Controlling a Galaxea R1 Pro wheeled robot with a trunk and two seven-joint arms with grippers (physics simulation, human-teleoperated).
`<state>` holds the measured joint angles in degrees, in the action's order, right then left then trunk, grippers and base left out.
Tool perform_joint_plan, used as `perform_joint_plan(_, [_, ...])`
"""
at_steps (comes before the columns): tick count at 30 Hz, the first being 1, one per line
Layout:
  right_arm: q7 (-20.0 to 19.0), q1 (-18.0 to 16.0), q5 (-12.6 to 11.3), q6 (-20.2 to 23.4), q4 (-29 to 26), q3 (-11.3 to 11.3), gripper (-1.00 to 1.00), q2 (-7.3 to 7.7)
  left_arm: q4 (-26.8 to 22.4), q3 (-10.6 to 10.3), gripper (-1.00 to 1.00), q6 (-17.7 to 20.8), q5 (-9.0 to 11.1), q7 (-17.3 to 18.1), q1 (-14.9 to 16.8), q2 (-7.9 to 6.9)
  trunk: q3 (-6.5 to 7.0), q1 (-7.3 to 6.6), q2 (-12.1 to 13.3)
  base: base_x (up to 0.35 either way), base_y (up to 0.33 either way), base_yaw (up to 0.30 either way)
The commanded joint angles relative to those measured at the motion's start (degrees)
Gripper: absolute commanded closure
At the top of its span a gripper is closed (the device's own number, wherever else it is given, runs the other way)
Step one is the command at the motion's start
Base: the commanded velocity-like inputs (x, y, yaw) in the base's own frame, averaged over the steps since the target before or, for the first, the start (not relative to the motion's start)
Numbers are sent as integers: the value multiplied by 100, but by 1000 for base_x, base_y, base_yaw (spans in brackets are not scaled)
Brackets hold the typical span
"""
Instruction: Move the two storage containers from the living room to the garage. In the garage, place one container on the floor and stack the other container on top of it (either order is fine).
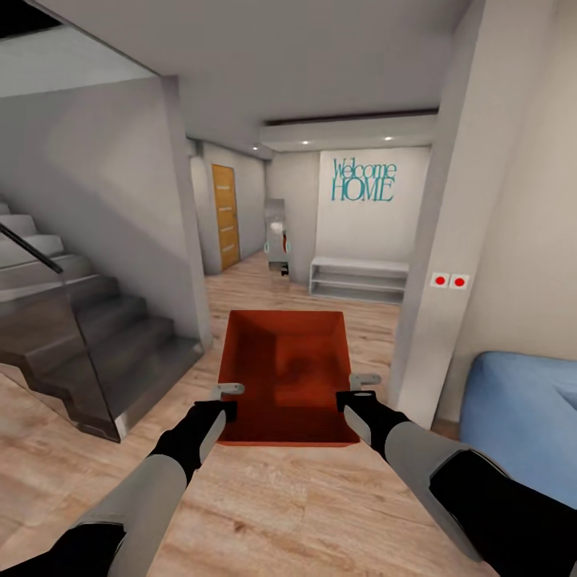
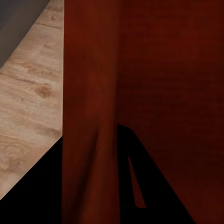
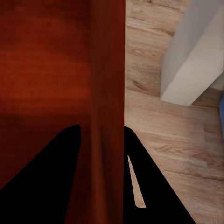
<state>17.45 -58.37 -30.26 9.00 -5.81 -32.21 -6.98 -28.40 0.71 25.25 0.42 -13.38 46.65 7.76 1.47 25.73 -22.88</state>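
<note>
An orange-red storage container [image 1: 284, 377] is carried in front of the robot, above the light wood plank floor [image 1: 264, 505]. The left end effector [image 1: 228, 398] pinches the container's left wall [image 2: 91, 116], and the right end effector [image 1: 358, 387] pinches its right wall [image 3: 108, 93]; in each wrist view the wall runs between the two dark fingers. A grey staircase [image 1: 88, 336] stands to the left and a blue sofa [image 1: 521, 417] to the right. Ahead, a hallway shows a wooden door [image 1: 225, 216], a low white shelf [image 1: 358, 279] and teal "Welcome HOME" lettering [image 1: 364, 180].
</note>
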Motion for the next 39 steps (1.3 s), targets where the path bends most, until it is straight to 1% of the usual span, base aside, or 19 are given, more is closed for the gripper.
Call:
perform_joint_plan(1, [531,1,126,-258,-16,-438,100,3,10,-1,100,6,194,-24,2,6,-2,5,-4,322,0,0])
perform_joint_plan(39, [531,1,126,-258,-16,-437,100,3,10,-1,100,6,193,-24,2,6,-2,5,-4,322,0,0])
